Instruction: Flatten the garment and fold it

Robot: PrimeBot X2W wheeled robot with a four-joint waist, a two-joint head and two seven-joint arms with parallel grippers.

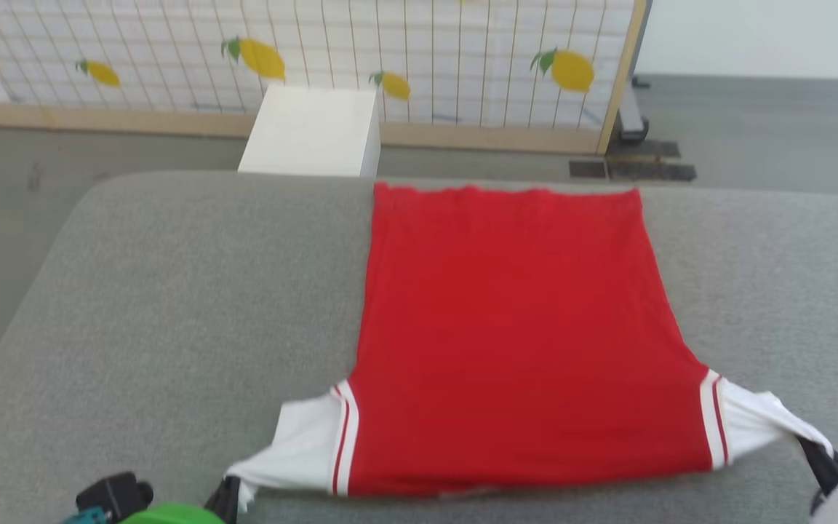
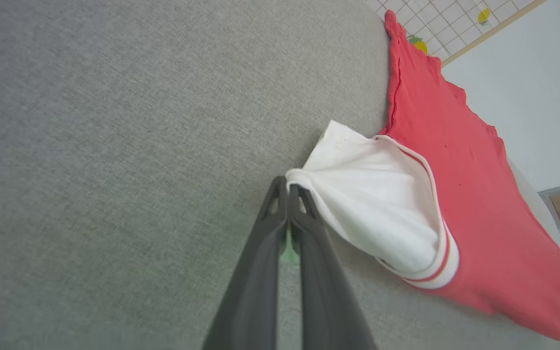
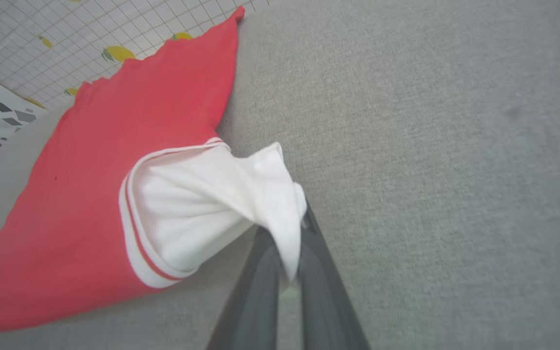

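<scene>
1. The garment (image 1: 513, 335) is spread flat on the grey surface (image 1: 172, 291), centre-right in the head view.
2. Its white sleeves are clamped in the jaws of the left gripper (image 2: 288, 187) and the right gripper (image 3: 287, 228).
3. Flattening is judged nearly done; all folding is left.

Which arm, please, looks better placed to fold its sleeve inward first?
Probably the right: the right gripper has the right sleeve deep between its fingers, whereas the left gripper pinches the left sleeve only at the tips.

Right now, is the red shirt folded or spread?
Spread: the garment lies smooth on the grey surface, left gripper and right gripper pinching its white sleeves.
</scene>
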